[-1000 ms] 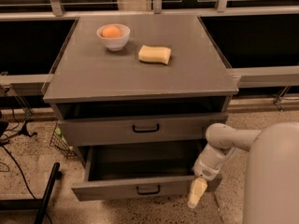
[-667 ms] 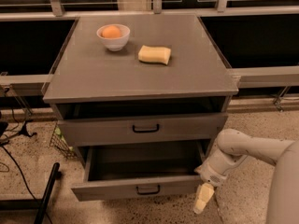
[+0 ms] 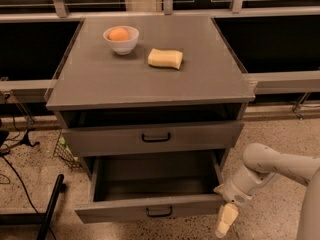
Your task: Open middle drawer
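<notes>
The middle drawer (image 3: 115, 213) is pulled far out of the grey cabinet (image 3: 150, 79). Its deep grey box is open to view and its black bar handle (image 3: 159, 212) faces me. My gripper (image 3: 225, 221) hangs low at the right end of this drawer's front, just off its corner, pointing down toward the floor. The white arm (image 3: 270, 169) reaches in from the right. Above it, another grey drawer (image 3: 200, 134) with a black handle (image 3: 156, 137) sits slightly out. Anything below the open drawer is hidden.
On the cabinet top stand a white bowl (image 3: 121, 45) holding an orange (image 3: 119, 34) and a yellow sponge (image 3: 165, 58). A black stand leg (image 3: 50, 209) and cables (image 3: 12, 164) lie on the speckled floor at left. A wire basket (image 3: 65, 151) sits beside the cabinet.
My gripper has moved outward with the open drawer, staying at its right front corner. The drawer has come further out.
</notes>
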Action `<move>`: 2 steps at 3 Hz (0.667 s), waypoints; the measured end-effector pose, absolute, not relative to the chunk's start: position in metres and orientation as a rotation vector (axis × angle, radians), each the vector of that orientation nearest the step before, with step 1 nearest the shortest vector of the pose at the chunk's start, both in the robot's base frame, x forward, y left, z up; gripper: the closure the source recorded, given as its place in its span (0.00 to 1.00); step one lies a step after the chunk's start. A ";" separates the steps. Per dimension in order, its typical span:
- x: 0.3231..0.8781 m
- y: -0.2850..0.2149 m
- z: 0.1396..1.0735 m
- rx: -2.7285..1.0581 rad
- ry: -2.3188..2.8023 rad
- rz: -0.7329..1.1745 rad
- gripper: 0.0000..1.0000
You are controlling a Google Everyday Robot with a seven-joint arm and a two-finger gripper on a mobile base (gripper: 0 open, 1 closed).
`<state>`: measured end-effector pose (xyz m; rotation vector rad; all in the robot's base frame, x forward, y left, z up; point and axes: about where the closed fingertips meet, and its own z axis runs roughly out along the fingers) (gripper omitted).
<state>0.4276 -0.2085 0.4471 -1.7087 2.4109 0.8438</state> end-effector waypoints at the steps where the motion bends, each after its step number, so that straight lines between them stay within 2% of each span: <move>1: 0.418 -0.214 0.446 -1.683 2.460 0.888 0.00; 2: 0.411 -0.216 0.448 -1.677 2.490 0.911 0.00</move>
